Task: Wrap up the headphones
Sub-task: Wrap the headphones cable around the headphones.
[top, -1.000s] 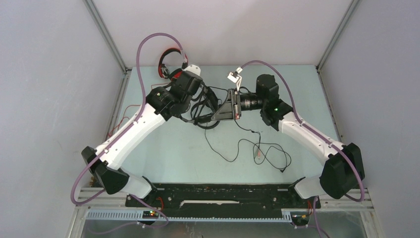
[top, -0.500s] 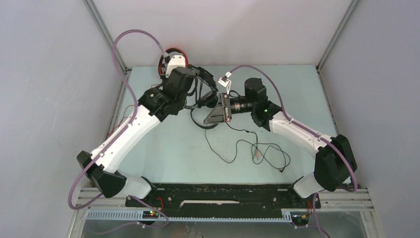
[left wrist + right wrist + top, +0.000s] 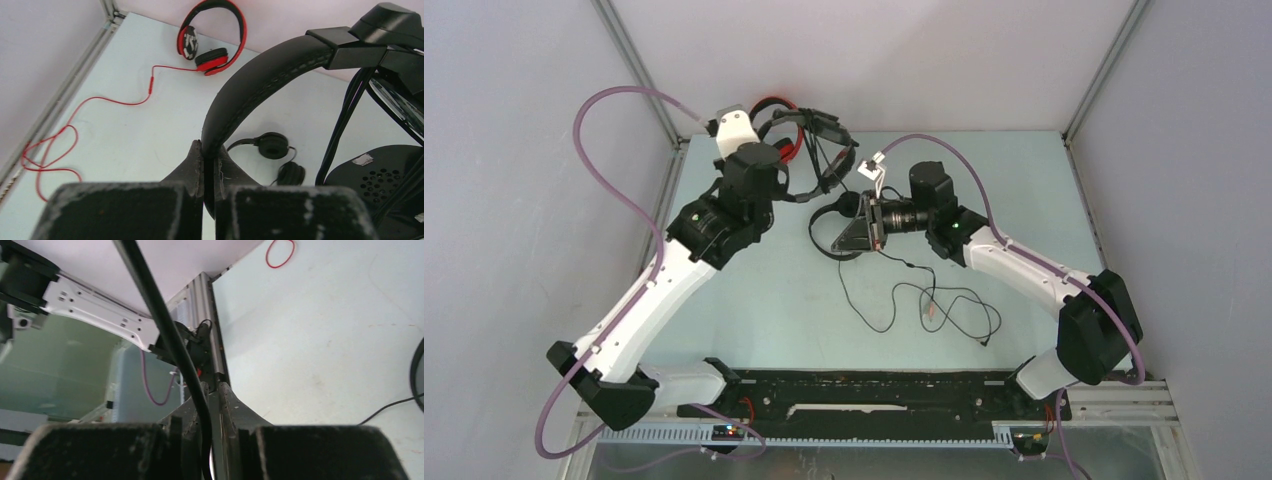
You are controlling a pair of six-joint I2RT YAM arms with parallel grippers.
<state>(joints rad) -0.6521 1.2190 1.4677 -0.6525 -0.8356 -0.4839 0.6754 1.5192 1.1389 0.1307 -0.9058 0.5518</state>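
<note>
At far left of table (image 3: 774,300), L gripper (image 3: 209,150) is pressed tight on the padded band of a black headset (image 3: 260,80), holding it up off the surface. Its perforated ear cup shows at right of the L wrist view, w/ thin black leads running down past it. Behind it, in the far-left corner against the back wall, sits the red headset (image 3: 212,57). Its red cable (image 3: 100,100) trails toward near-left along the wall edge and ends in loose loops. A 2nd black headset (image 3: 272,146) lies on the table below the raised one, approx mid-far, near R gripper (image 3: 212,390). R fingers are nearly together, only a slit btw them. A black cable (image 3: 165,325) runs taut down thru that slit; can't tell if it's clamped or loose there. More black cable lies in loops on the table, near-right of centre.
</note>
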